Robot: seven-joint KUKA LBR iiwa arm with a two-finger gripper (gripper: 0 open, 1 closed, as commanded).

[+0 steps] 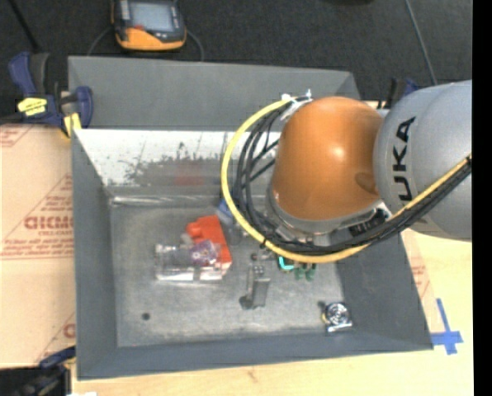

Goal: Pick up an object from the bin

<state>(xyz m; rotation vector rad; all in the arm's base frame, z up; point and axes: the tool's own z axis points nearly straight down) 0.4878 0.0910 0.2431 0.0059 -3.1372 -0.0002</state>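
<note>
Whether the gripper (256, 291) is clenched cannot be told. The orange block (206, 229) up-left of it looks light and rigid, so pinching its flat sides should work.

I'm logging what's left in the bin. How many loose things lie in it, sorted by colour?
Orange block: 1
Clear plastic piece: 1
Silver round piece: 1
Green piece, partly hidden: 1
Grey piece: 1
Total: 5

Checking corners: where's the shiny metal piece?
Camera view: the shiny metal piece lies on the bin floor near its lower-right corner, below the orange cover.
</note>
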